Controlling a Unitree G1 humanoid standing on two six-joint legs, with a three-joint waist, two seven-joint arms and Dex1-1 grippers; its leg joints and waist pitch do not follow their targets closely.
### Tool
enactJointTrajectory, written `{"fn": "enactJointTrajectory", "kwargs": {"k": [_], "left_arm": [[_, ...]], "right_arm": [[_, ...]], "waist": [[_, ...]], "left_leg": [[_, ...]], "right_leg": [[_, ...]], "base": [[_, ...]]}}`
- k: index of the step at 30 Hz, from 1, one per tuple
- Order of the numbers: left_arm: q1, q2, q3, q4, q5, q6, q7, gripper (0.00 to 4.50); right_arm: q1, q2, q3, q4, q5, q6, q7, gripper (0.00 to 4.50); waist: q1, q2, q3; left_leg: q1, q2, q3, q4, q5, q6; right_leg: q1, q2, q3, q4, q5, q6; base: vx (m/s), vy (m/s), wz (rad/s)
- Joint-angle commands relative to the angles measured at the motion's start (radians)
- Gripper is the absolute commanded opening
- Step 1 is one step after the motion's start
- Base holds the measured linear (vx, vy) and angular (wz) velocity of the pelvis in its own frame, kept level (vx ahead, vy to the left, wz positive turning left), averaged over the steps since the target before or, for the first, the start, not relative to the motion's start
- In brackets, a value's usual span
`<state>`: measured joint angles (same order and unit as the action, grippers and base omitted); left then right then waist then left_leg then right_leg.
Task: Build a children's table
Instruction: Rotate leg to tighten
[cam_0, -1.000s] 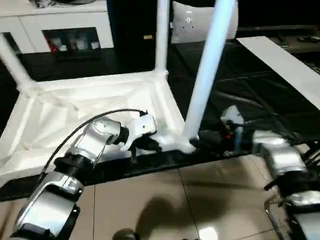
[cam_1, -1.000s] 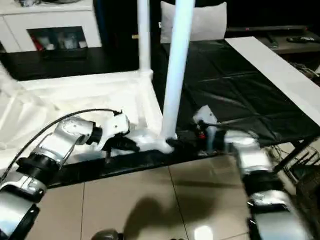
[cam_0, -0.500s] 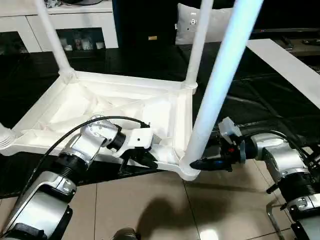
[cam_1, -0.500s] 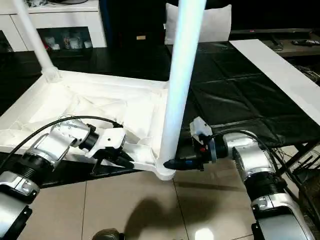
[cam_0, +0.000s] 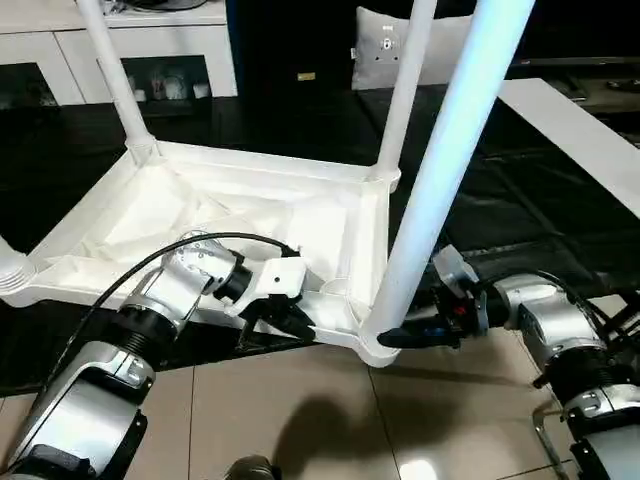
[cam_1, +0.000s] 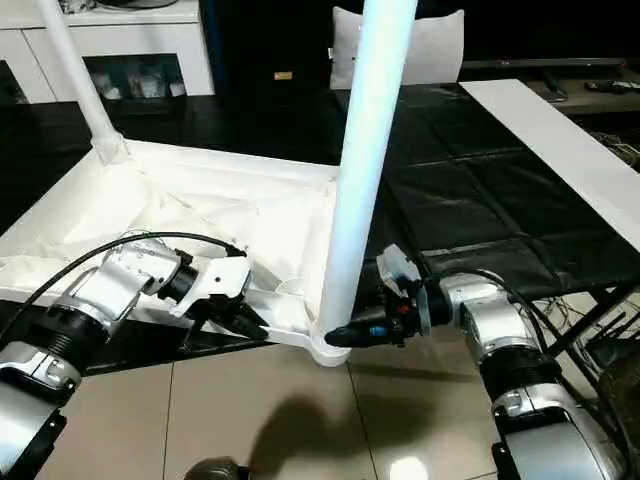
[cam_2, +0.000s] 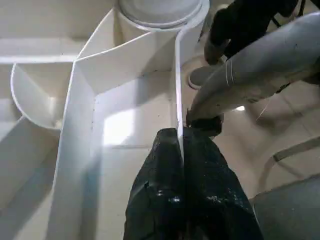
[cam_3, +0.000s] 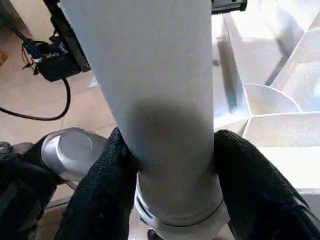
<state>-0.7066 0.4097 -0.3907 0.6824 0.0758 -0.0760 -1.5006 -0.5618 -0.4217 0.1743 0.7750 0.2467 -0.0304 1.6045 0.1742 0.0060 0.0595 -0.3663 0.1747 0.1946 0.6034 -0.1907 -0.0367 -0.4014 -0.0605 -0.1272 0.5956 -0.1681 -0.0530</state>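
We are pinching a thin rim rib of the upside-down white plastic children's table (cam_0: 250, 215), centre-left on the black counter (cam_0: 560, 200), with our left gripper (cam_2: 181, 150) clenched to steady it, while our right gripper (cam_3: 170, 165) straddles the long tapered white leg (cam_0: 440, 180) at its lower-centre corner socket, seemingly seating it.

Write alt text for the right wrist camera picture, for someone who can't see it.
A thick white table leg stands in its round corner socket, with the right gripper's two black fingers pressed against either side of its base. Behind it lie the white ribs of the upturned table top, and a tan floor with a black cable.
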Motion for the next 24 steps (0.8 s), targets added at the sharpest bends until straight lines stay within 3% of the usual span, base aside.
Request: {"fn": "enactJointTrajectory", "kwargs": {"k": [1, 3, 8, 9, 11, 12, 13, 17, 19, 22, 24], "left_arm": [[-0.005, -0.018, 0.006, -0.039, -0.029, 0.048, -0.011, 0.00], [0.002, -0.030, 0.023, -0.068, -0.033, 0.141, 0.036, 0.00], [0.011, -0.061, 0.055, -0.107, -0.047, 0.252, 0.120, 0.00], [0.023, -0.090, 0.073, -0.147, -0.052, 0.336, 0.186, 0.00], [0.032, -0.114, 0.083, -0.177, -0.048, 0.385, 0.237, 0.00], [0.038, -0.128, 0.087, -0.196, -0.045, 0.415, 0.268, 0.00], [0.042, -0.148, 0.096, -0.212, -0.039, 0.441, 0.313, 0.00], [0.045, -0.228, 0.117, -0.228, -0.002, 0.488, 0.492, 0.00], [0.034, -0.252, 0.130, -0.210, -0.002, 0.488, 0.545, 0.00], [0.017, -0.254, 0.140, -0.188, 0.016, 0.476, 0.598, 0.00], [0.015, -0.245, 0.145, -0.188, 0.025, 0.478, 0.610, 0.00]], "right_arm": [[-0.009, 0.014, -0.018, 0.062, -0.015, 0.011, -0.044, 2.07], [-0.032, 0.044, -0.040, 0.109, -0.041, 0.021, -0.197, 2.04], [-0.076, 0.087, -0.075, 0.163, -0.057, 0.036, -0.423, 2.02], [-0.120, 0.130, -0.095, 0.157, -0.057, 0.101, -0.568, 1.99], [-0.144, 0.163, -0.105, 0.131, -0.059, 0.160, -0.657, 1.98], [-0.157, 0.184, -0.113, 0.116, -0.063, 0.193, -0.706, 1.98], [-0.172, 0.207, -0.126, 0.115, -0.069, 0.211, -0.781, 1.98], [-0.230, 0.263, -0.177, 0.193, -0.063, 0.144, -0.988, 1.98], [-0.238, 0.270, -0.175, 0.206, -0.066, 0.114, -0.992, 2.53], [-0.226, 0.269, -0.173, 0.171, -0.066, 0.142, -0.956, 2.71], [-0.196, 0.255, -0.168, 0.112, -0.071, 0.164, -0.913, 2.88]], "waist": [[-0.004, -0.003, -0.078], [-0.010, -0.002, -0.074], [-0.047, -0.004, -0.068], [-0.059, -0.006, -0.068], [-0.077, -0.007, -0.067], [-0.085, -0.008, -0.066], [-0.090, -0.007, -0.066], [-0.097, -0.009, -0.073], [-0.092, -0.006, -0.077], [-0.080, -0.005, -0.089], [-0.068, -0.006, -0.087]], "left_leg": [[0.014, 0.078, -0.034, -0.063, -0.144, 0.080], [0.015, 0.078, -0.036, -0.066, -0.156, 0.068], [0.014, 0.068, -0.040, -0.069, -0.200, 0.036], [0.016, 0.068, -0.041, -0.069, -0.204, 0.032], [0.012, 0.069, -0.046, -0.073, -0.199, 0.026], [0.011, 0.064, -0.045, -0.070, -0.196, 0.027], [0.014, 0.060, -0.043, -0.067, -0.192, 0.030], [0.015, 0.057, -0.037, -0.063, -0.157, 0.047], [0.013, 0.060, -0.035, -0.062, -0.134, 0.066], [0.007, 0.066, -0.034, -0.057, -0.057, 0.103], [0.003, 0.065, -0.032, -0.054, -0.039, 0.126]], "right_leg": [[0.056, -0.118, 0.071, -0.082, -0.347, -0.125], [0.056, -0.118, 0.068, -0.085, -0.370, -0.131], [0.063, -0.120, 0.060, -0.103, -0.493, -0.088], [0.062, -0.119, 0.061, -0.101, -0.490, -0.090], [0.065, -0.118, 0.061, -0.095, -0.473, -0.102], [0.065, -0.117, 0.059, -0.101, -0.484, -0.092], [0.060, -0.117, 0.061, -0.105, -0.491, -0.092], [0.059, -0.114, 0.066, -0.100, -0.428, -0.105], [0.060, -0.111, 0.068, -0.091, -0.347, -0.131], [0.061, -0.109, 0.073, -0.063, -0.168, -0.176], [0.061, -0.109, 0.072, -0.058, -0.116, -0.190]], "base": [[0.000, 0.000, 0.00], [0.000, 0.000, 0.00], [0.000, 0.000, 0.00], [0.000, 0.000, 0.00], [0.000, 0.000, 0.00], [0.000, 0.000, 0.00], [0.000, 0.000, 0.00], [0.000, 0.000, 0.00], [0.000, 0.000, 0.00], [0.000, 0.000, 0.00], [0.000, 0.000, 0.00]]}}
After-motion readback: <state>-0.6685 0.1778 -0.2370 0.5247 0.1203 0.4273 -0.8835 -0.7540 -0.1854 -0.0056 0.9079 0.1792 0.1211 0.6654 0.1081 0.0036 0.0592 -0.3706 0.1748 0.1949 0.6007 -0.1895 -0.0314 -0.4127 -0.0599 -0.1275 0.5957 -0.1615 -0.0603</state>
